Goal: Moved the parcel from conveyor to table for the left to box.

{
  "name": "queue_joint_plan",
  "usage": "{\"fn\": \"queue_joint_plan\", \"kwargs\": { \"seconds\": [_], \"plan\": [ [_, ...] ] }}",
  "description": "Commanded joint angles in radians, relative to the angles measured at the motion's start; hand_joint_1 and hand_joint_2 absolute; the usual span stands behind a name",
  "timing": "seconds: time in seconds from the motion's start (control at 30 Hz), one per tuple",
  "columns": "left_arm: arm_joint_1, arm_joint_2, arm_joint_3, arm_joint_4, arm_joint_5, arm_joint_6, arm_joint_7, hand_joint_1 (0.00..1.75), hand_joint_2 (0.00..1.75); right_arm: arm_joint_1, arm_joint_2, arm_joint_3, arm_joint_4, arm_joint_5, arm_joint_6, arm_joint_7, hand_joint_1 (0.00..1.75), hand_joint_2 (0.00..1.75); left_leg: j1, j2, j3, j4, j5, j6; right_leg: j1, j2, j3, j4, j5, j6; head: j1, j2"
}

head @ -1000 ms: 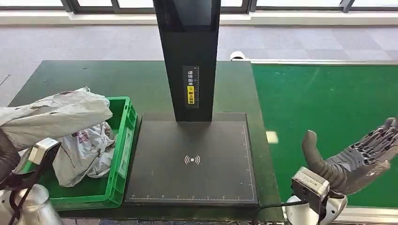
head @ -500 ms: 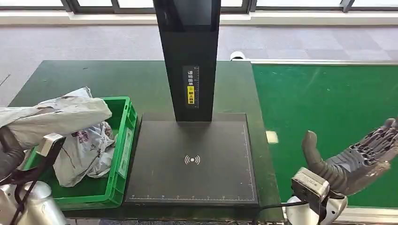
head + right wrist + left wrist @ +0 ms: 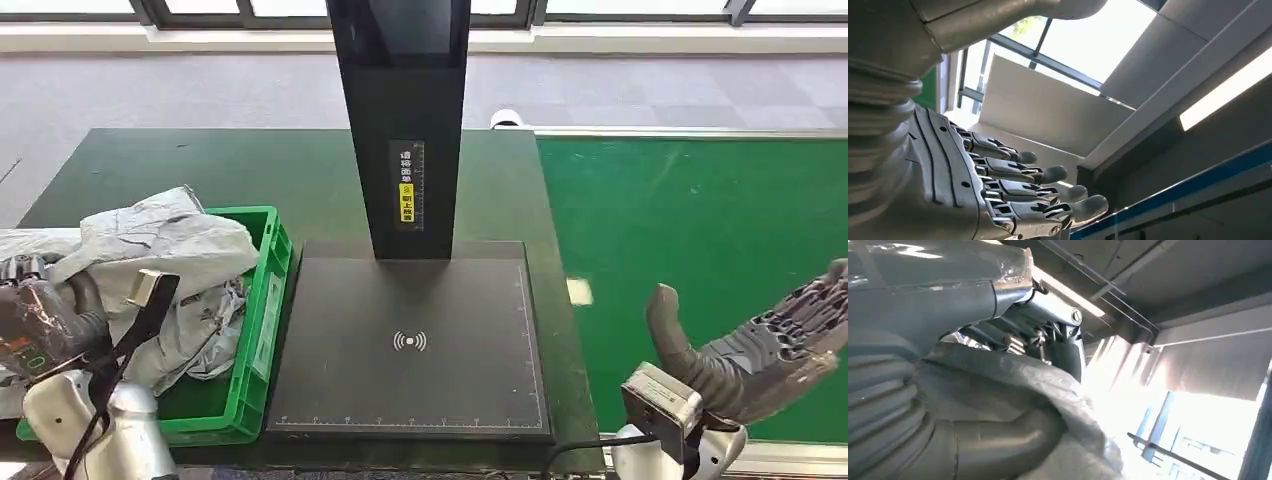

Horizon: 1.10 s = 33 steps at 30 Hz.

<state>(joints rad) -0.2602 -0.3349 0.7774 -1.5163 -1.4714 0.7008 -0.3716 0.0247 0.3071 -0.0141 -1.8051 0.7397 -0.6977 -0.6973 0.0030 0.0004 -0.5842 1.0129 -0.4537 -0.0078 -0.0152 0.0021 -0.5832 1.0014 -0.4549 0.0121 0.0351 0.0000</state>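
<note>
We are at the boxing step: our left hand (image 3: 45, 315) grips the crumpled grey plastic mailer parcel (image 3: 165, 245), which sags over the far-left part of the green plastic crate (image 3: 262, 330), just left of the black scanner platform (image 3: 410, 345). Our right hand (image 3: 770, 345) hovers with fingers spread and nothing in it over the green conveyor belt (image 3: 700, 220), right of the platform. Next, we judge, the left hand lowers and lets go.

A dark green surface (image 3: 200, 165) is carrying a green crate (image 3: 262, 300) at 9 o'clock and a black scanner base (image 3: 410, 345) at centre; a green conveyor (image 3: 700, 230) is lying at 3 o'clock.
</note>
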Motion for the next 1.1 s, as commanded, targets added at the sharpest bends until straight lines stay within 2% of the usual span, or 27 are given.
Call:
{"fn": "queue_joint_plan", "kwargs": {
  "seconds": [0.03,0.3,0.33,0.4,0.57,0.6,1.1],
  "plan": [
    [-0.01,0.021,-0.024,0.078,-0.002,-0.003,0.005,1.05,1.75,0.014,0.041,-0.069,0.006,-0.001,0.0,-0.001,0.0,1.75,0.001,-0.002,0.001,-0.002,0.001,0.0,0.001,-0.003,0.002,-0.002,0.0,-0.001,0.0,0.0],
    [-0.01,0.021,-0.024,0.078,-0.002,-0.003,0.005,1.05,1.75,0.014,0.041,-0.069,0.006,-0.001,0.0,-0.001,0.0,1.75,0.001,-0.002,0.001,-0.002,0.0,0.0,0.001,-0.002,0.002,-0.002,0.0,-0.001,0.0,0.0],
    [0.001,0.038,-0.053,0.131,-0.005,-0.003,0.043,0.0,1.75,0.013,0.042,-0.073,0.008,0.0,0.0,-0.001,0.0,1.75,0.001,-0.002,0.002,-0.002,0.001,0.0,0.001,-0.002,0.003,-0.003,0.0,-0.001,0.0,0.0],
    [0.026,0.086,-0.145,0.152,0.033,-0.003,0.139,0.0,1.75,0.007,0.035,-0.075,0.018,-0.006,0.0,-0.001,0.0,1.75,0.001,-0.002,0.002,-0.003,0.001,0.0,0.001,-0.003,0.003,-0.003,0.0,-0.001,0.0,0.0],
    [0.028,0.105,-0.166,0.178,0.099,-0.003,0.155,0.0,1.75,-0.001,0.034,-0.08,0.03,-0.006,0.0,-0.001,0.0,1.75,0.001,-0.002,0.001,-0.002,0.001,-0.001,0.001,-0.002,0.002,-0.002,0.0,-0.001,0.0,0.0],
    [0.027,0.104,-0.163,0.173,0.109,-0.003,0.15,0.0,0.0,-0.002,0.034,-0.08,0.034,-0.006,0.0,-0.001,0.0,1.75,0.002,-0.002,0.002,-0.003,0.001,-0.001,0.002,-0.003,0.003,-0.004,0.001,-0.002,0.0,0.0],
    [0.008,0.092,-0.118,0.163,0.147,-0.003,0.097,0.0,0.0,-0.008,0.033,-0.082,0.052,-0.007,0.0,-0.001,0.0,1.75,0.001,-0.002,0.001,-0.002,0.001,0.0,0.001,-0.002,0.002,-0.002,0.0,-0.001,0.0,0.0]
  ]
}}
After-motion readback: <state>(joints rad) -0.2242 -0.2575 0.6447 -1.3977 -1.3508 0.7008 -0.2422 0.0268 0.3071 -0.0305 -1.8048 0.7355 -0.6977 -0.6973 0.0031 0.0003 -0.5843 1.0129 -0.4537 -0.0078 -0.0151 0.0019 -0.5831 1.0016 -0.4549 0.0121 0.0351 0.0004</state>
